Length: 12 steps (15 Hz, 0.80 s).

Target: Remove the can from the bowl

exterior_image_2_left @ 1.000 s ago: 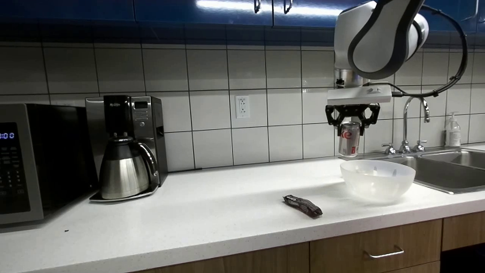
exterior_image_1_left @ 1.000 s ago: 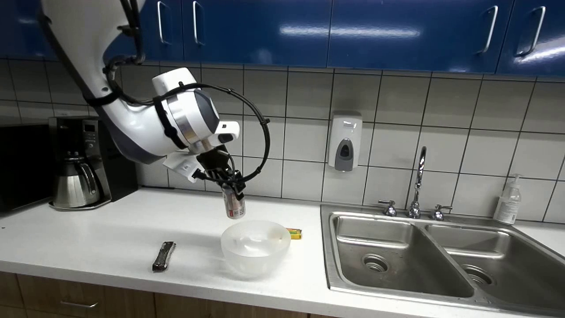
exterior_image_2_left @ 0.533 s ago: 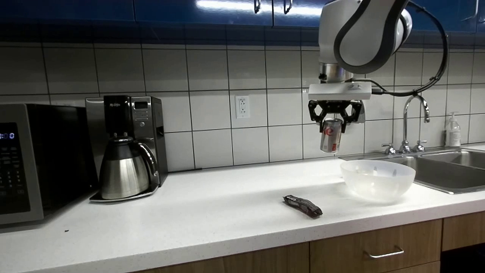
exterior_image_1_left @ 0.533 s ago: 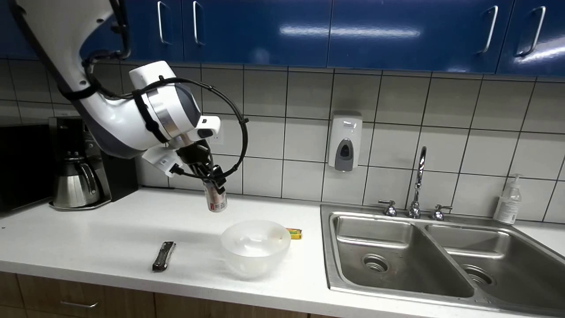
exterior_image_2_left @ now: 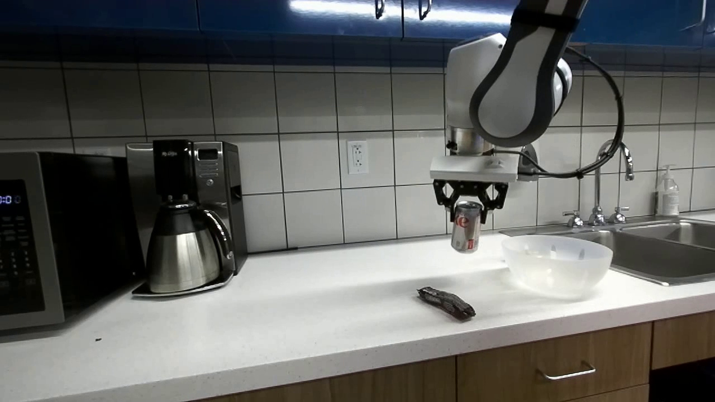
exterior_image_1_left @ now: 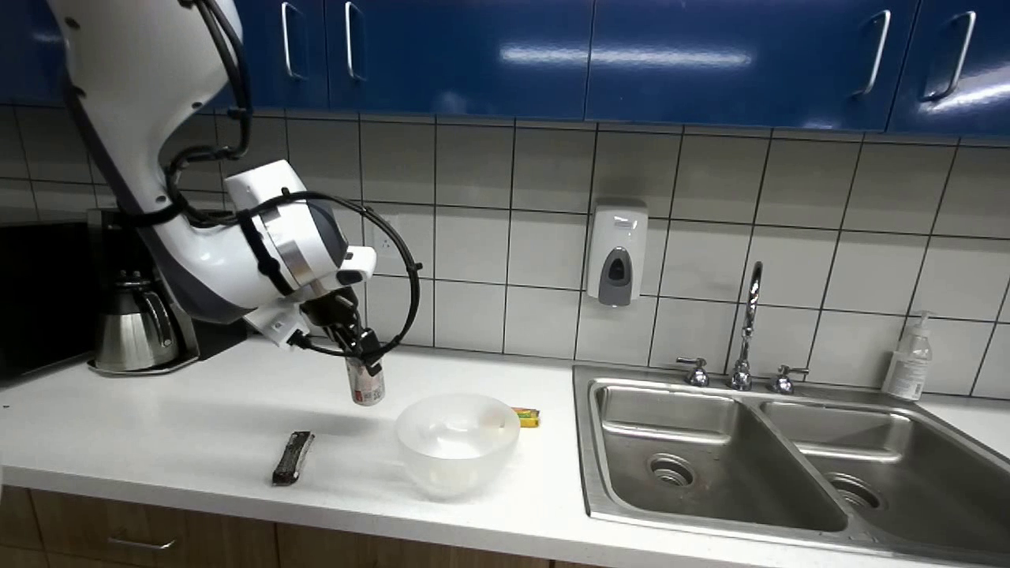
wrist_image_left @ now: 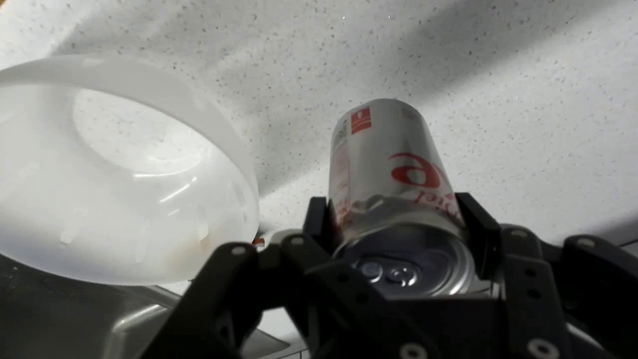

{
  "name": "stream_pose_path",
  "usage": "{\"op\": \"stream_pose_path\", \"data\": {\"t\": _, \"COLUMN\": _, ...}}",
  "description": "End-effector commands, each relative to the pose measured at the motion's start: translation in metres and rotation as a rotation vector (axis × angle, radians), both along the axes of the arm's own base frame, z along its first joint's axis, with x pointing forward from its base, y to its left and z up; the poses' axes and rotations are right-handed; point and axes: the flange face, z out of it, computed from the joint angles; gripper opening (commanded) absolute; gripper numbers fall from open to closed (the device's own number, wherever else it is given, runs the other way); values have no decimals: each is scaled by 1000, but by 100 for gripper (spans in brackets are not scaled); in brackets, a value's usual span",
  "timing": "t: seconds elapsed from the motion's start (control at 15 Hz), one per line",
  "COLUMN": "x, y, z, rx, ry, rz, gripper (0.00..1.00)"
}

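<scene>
Sinking lower and shifting sideways, away from the bowl [exterior_image_2_left: 553,274], since a moment ago, the can [wrist_image_left: 384,149] is moving with my gripper [exterior_image_2_left: 468,215]. I am clamping its sides near the tab end, holding it above the counter [exterior_image_2_left: 313,312], outside the bowl.

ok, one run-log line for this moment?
end effector: gripping can | can: outside bowl, held above counter | release: not yet

White speckled countertop [exterior_image_2_left: 313,296] w/ translucent bowl [exterior_image_2_left: 557,273], dark wrapped bar [exterior_image_2_left: 447,302] nearby, yellow pkt [exterior_image_1_left: 527,418] just beside bowl; coffee maker [exterior_image_2_left: 209,187] next to microwave [exterior_image_2_left: 84,240], dbl steel sink [exterior_image_1_left: 589,430] set in.
</scene>
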Motion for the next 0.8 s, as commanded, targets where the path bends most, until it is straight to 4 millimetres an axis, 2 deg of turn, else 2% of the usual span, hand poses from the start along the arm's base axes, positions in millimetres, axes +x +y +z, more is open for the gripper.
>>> {"op": "stream_pose_path", "data": {"t": 0.0, "x": 25, "y": 6, "z": -30, "rx": 12, "ry": -8, "rz": -4, "gripper": 39}}
{"op": "stream_pose_path", "data": {"t": 0.27, "x": 45, "y": 7, "z": -60, "rx": 21, "ry": 6, "rz": -17, "gripper": 39}}
{"op": "stream_pose_path", "data": {"t": 0.53, "x": 65, "y": 11, "z": -75, "rx": 21, "ry": 18, "rz": -30, "gripper": 39}}
{"op": "stream_pose_path", "data": {"t": 0.6, "x": 69, "y": 11, "z": -76, "rx": 19, "ry": 20, "rz": -32, "gripper": 89}}
{"op": "stream_pose_path", "data": {"t": 0.67, "x": 73, "y": 12, "z": -74, "rx": 23, "ry": 14, "rz": -36, "gripper": 91}}
{"op": "stream_pose_path", "data": {"t": 0.73, "x": 76, "y": 12, "z": -74, "rx": 27, "ry": 13, "rz": -39, "gripper": 97}}
